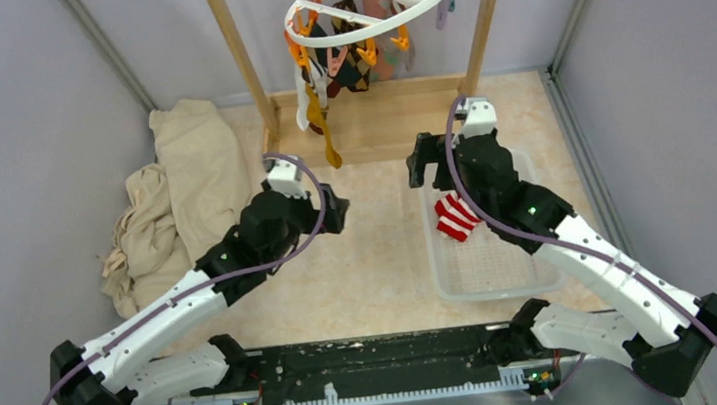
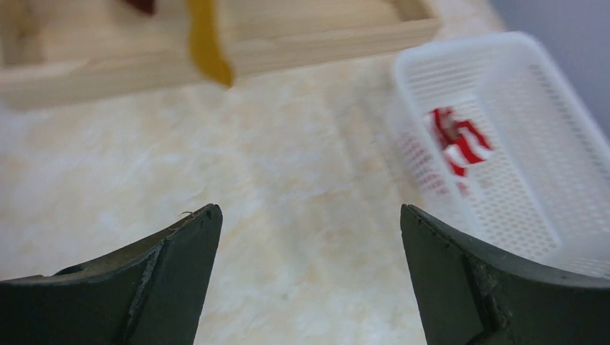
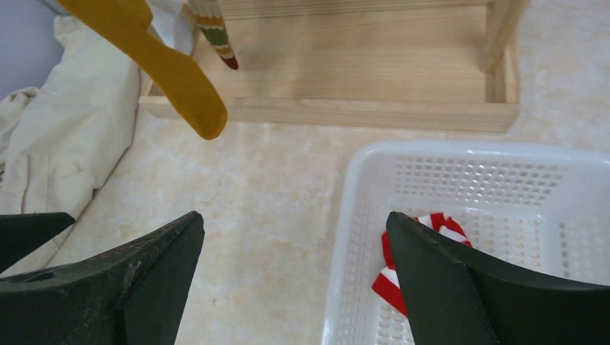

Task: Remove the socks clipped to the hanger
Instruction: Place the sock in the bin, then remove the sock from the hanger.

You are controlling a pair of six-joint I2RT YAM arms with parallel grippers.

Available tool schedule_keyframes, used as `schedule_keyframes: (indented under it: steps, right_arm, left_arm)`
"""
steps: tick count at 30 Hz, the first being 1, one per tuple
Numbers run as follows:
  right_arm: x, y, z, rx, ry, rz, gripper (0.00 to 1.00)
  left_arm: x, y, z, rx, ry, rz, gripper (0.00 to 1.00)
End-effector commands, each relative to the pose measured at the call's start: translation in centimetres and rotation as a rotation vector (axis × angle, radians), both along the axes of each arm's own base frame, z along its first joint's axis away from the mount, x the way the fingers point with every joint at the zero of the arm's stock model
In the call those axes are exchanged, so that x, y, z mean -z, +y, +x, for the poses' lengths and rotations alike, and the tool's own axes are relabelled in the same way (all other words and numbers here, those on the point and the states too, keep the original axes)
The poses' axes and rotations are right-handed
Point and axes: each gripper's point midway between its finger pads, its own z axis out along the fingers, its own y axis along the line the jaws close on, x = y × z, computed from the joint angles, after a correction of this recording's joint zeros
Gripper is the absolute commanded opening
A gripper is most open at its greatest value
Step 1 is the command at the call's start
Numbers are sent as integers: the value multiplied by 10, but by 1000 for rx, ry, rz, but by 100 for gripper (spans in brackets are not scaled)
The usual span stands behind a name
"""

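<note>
**Marbled tabletop point(image 1: 380, 250), grey walls, one sock binned**

Cream cloth point(image 1: 181, 181) lies heaped at left. Hanger point(image 1: 371, 28) hangs inside the wooden frame point(image 1: 377, 125), socks point(image 1: 350, 63) clipped to it, a mustard sock point(image 3: 173, 72) dangling lowest. White basket point(image 1: 482, 270) holds a red-white striped sock point(image 1: 457, 217). Left jaws and right jaws stand spread wide, gripping nothing.

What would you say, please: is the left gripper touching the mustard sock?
Apart. The left wrist view shows the open left gripper empty, the mustard sock hanging clear ahead of its fingertips.
</note>
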Motion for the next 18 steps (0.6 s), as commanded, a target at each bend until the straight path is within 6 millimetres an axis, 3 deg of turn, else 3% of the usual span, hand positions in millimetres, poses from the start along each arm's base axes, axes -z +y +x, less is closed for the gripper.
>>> schedule_keyframes:
  steps: [1,7,18]
  right_arm:
    - [-36,38,20,-117,-168,97,98]
    - [-22,82,51,-208,-211,96,91]
    - [9,157,106,-279,-251,99,82]
  left_arm:
    - [49,61,5,-182,130,4,99]
    - [65,88,-4,-256,155,-4,99]
    - [71,91,-12,-245,186,-1,99]
